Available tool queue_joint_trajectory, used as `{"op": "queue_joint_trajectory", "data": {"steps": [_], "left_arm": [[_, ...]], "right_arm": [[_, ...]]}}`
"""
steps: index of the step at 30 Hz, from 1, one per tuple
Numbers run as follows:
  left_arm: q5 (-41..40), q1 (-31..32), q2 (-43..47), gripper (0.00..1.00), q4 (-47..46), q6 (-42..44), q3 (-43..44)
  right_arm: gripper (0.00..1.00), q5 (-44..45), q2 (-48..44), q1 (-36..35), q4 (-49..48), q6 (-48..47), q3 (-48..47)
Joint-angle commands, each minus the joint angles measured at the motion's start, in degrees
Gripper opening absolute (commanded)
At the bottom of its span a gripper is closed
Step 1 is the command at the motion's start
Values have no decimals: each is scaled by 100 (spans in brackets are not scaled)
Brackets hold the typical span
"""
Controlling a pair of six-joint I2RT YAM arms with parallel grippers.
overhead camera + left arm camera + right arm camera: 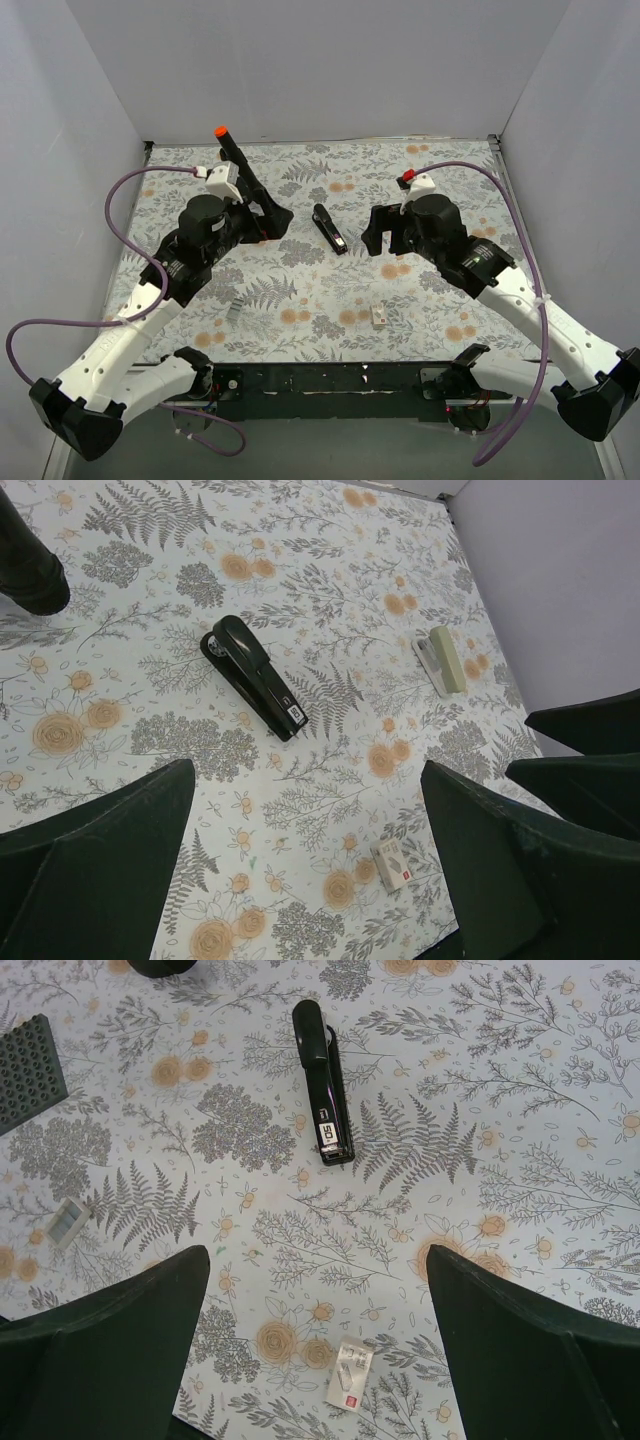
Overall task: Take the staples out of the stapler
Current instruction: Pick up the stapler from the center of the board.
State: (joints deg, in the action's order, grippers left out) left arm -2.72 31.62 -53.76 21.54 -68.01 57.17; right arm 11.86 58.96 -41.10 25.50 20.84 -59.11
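Observation:
The stapler point(329, 229) is a slim black bar lying closed on the floral mat, midway between the two arms. From the left wrist it appears as the stapler point(255, 678), lying diagonally ahead of the fingers. The right wrist camera has the stapler point(323, 1080) ahead too, its white label at the near end. My left gripper point(262, 222) is to its left and my right gripper point(372, 232) to its right, neither touching it. The left gripper point(305, 780) and the right gripper point(316, 1260) are both open, with only mat between the fingers.
A black stand with an orange-tipped rod point(240, 160) rises beside the left gripper. A small staple box point(379, 315) lies near the front edge, and a small grey piece point(236, 307) at front left. A pale oblong object point(441, 660) lies toward the right wall. Grey walls enclose the mat.

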Motion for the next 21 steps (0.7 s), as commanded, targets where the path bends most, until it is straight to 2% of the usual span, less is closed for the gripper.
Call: {"op": "queue_joint_trajectory", "data": {"steps": [1,6,12,14,15,16,17,21], "left_arm": [[-150,2,163,98,-53,6,76],[236,-6,235,98,-483,674,-407],[61,-163,-161,98,-405,491,-417],[585,-453,-232,98,-318,333,-408],[1032,-890,-267,98,-143,123,-365],[1837,-1085,-241,98,-89,-9,-329],[2132,-1244,-197,98,-45,-133,-312],[2293,-1369,321,98,52,-459,-521]], "right_arm": [[98,141,-165,14,-282,-62,23],[95,502,80,14,-229,-212,-30],[86,54,1274,14,-124,-492,-838],[85,-104,1766,14,-333,-651,-1040],[84,-200,1933,14,-430,-773,-1189],[84,-323,2318,14,-518,-1105,-1312],[82,-394,2548,14,-537,-1248,-1453],[77,-535,3856,14,-370,-1565,-2270]]}}
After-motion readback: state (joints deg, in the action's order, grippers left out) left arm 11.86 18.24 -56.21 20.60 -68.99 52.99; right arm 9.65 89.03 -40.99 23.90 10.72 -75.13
